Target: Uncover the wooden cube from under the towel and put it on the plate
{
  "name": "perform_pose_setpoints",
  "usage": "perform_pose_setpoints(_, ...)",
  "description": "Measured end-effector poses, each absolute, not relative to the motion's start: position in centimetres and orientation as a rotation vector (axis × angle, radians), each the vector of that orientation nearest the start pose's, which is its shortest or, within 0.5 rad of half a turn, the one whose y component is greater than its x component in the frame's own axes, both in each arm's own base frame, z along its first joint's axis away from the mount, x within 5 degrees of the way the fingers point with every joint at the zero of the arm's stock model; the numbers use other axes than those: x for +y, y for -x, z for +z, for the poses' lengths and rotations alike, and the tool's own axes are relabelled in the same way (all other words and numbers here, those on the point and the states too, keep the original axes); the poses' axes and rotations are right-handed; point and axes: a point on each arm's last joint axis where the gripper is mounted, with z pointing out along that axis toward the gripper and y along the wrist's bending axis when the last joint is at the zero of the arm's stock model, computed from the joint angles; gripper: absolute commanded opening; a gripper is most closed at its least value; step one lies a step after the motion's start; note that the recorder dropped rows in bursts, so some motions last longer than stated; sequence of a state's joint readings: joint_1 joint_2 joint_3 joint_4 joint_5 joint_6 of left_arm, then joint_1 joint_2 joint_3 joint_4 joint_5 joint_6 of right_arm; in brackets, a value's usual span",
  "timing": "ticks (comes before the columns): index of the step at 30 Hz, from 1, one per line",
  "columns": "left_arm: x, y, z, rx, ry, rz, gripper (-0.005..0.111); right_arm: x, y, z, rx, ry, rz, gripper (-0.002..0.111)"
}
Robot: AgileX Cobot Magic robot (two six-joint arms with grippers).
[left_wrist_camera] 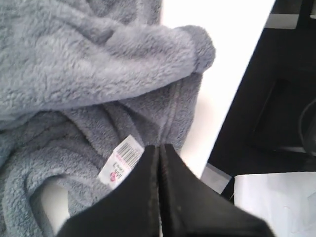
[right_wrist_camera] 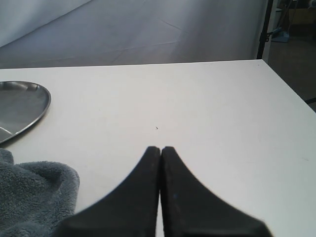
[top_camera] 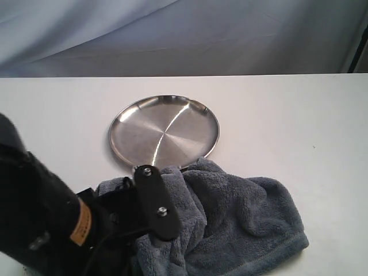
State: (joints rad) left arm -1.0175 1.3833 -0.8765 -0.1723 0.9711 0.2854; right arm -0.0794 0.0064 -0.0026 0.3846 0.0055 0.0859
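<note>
1. Left hand [left_wrist_camera: 159, 147]: jaws pressed together, empty, tips over the towel [top_camera: 241, 218] beside its label [left_wrist_camera: 121, 160].
2. Right hand [right_wrist_camera: 160, 148]: jaws together, empty, over bare tabletop [top_camera: 299, 126].
3. Bunched towel touches the plate [top_camera: 164, 132] at its near rim.

Grey-blue fluffy towel [top_camera: 241, 224] bunched in thick folds on white table [top_camera: 299, 121], stitched hem along near edge, barcode label [left_wrist_camera: 121, 160] exposed. Round shiny steel plate [top_camera: 164, 132] flat just behind, near rim touching towel.
</note>
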Motion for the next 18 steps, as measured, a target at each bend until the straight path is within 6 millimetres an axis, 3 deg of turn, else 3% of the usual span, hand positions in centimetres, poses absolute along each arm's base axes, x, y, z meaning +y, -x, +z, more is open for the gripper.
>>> perform_pose_setpoints(13,-28.2,-14.2,26.0,2.518,-1.69,-0.335,0.0,-0.4,-5.6,21.3,1.445,-0.406,0.317,0.003)
perform_pose_setpoints(18,-30.9,-16.9,26.9,2.502,-1.539,-0.24,0.0,-0.4,-5.6,21.3,1.445,-0.406,0.317,0.003)
